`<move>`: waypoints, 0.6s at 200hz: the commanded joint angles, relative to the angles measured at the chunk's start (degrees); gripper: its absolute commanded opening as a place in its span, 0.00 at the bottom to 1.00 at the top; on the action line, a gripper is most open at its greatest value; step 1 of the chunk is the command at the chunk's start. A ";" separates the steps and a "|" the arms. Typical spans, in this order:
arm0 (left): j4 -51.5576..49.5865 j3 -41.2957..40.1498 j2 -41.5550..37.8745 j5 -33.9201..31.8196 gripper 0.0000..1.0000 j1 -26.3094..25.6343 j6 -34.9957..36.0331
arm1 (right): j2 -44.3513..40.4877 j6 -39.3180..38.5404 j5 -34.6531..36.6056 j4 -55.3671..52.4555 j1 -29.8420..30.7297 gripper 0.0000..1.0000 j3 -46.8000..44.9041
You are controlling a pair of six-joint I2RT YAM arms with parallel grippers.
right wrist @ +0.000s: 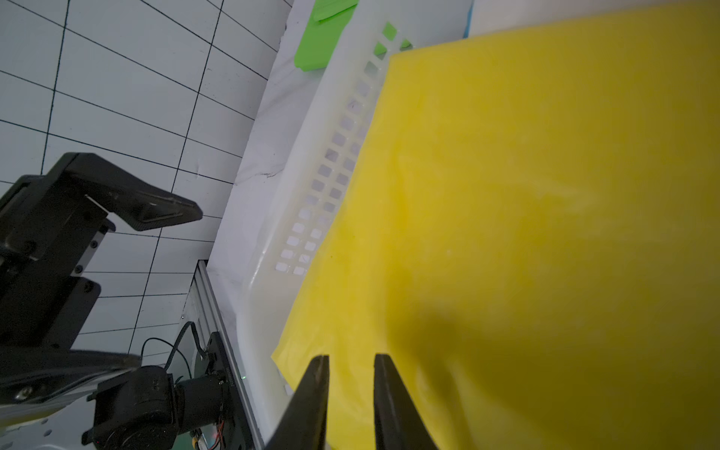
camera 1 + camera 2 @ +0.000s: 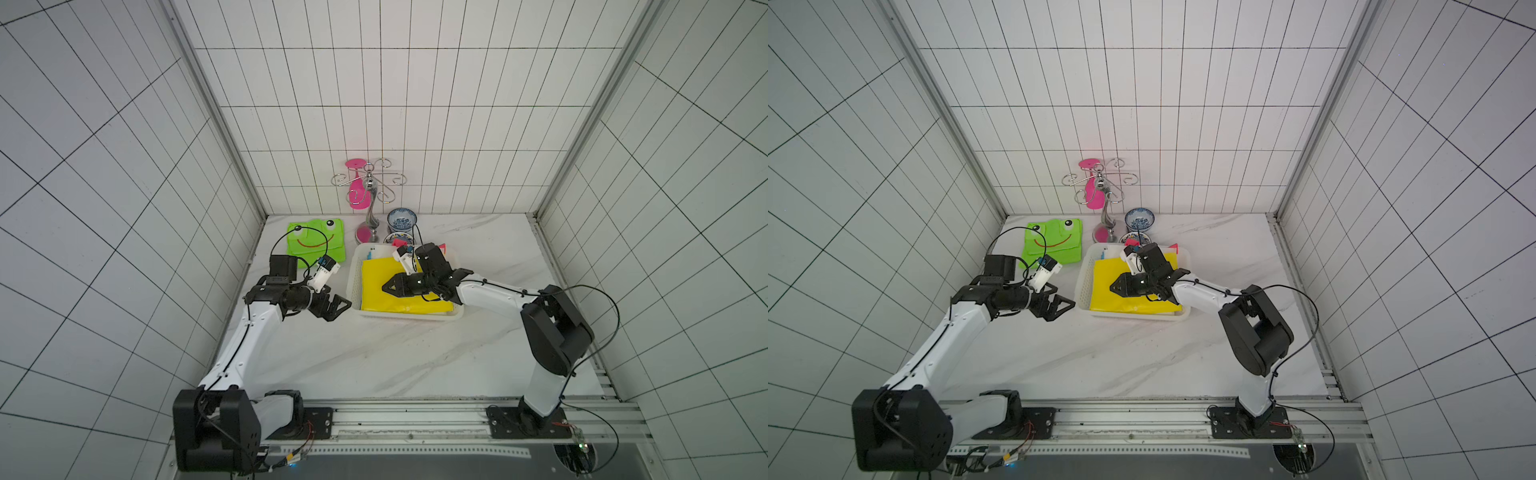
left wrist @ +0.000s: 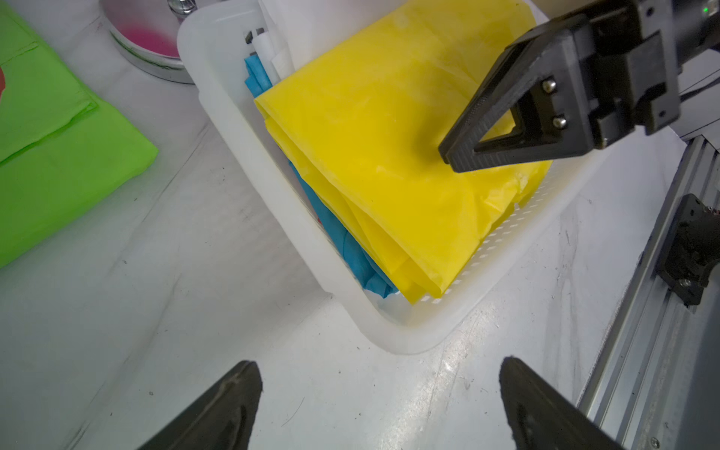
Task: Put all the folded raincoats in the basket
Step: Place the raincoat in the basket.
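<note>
The folded yellow raincoat (image 2: pixel 374 274) (image 2: pixel 1104 282) lies inside the white perforated basket (image 2: pixel 407 316) (image 2: pixel 1084 286), on top of blue and white folded items. My right gripper (image 2: pixel 385 286) (image 2: pixel 1112 287) is low over the raincoat's top; in the right wrist view (image 1: pixel 350 362) its jaws stand a narrow gap apart with only the yellow sheet (image 1: pixel 526 195) showing behind them. It also shows in the left wrist view (image 3: pixel 456 156). My left gripper (image 2: pixel 340 310) (image 2: pixel 1064 311) (image 3: pixel 380 370) is wide open and empty over the table, just left of the basket wall (image 3: pixel 249 156) (image 1: pixel 331 163).
A folded green frog-face raincoat (image 2: pixel 316 245) lies at the back left. Behind the basket stand a metal hook stand (image 2: pixel 371 208) with a pink glass and two blue patterned bowls (image 2: pixel 402 219). An aluminium rail (image 2: pixel 415 419) runs along the table's front edge.
</note>
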 commanded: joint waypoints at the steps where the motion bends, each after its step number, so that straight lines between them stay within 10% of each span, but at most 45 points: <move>1: 5.45 2.49 2.07 -3.46 0.98 -1.94 -5.44 | 5.08 -1.21 -3.16 -0.43 1.98 0.21 3.38; 73: -0.47 10.41 10.28 -11.38 0.97 -2.35 -14.02 | -0.35 0.81 1.45 -4.09 2.24 0.26 2.65; 120: 5.18 10.95 12.01 -18.01 0.97 -8.64 -16.08 | -10.91 -0.23 17.13 -6.63 -4.08 0.33 -2.02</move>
